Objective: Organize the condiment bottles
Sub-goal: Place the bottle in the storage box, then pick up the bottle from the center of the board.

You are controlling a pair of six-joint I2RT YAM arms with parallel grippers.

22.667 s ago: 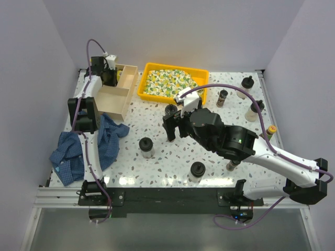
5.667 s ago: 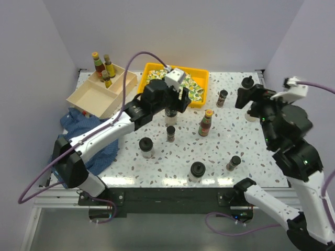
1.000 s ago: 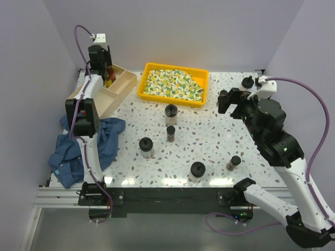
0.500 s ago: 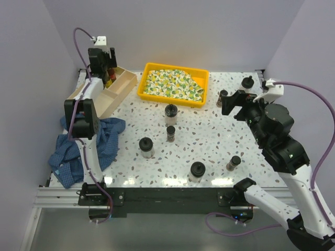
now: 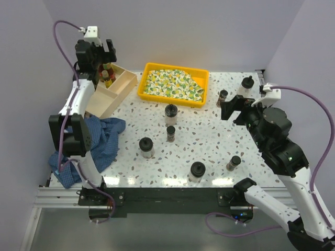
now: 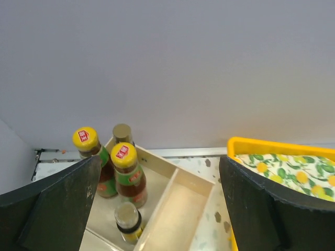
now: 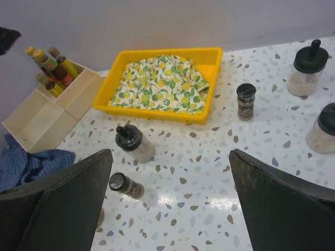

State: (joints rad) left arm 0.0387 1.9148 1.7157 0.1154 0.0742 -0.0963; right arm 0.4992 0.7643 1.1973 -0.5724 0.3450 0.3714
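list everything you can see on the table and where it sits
wooden box: one, pale, far left
sauce bottles: four, red-brown, far compartment of the wooden box
clear jars: five, black caps, three in the middle, two far right
spice jars: three, brown, dark caps, spread among the clear jars
tray: one, yellow, far centre, holding a lemon-print cloth
blue cloth: one, near left
left fingers: black, open, above the wooden box
right fingers: black, open, above the right side

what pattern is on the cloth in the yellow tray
The cloth has yellow lemons and green leaves on white; clearest in the right wrist view.
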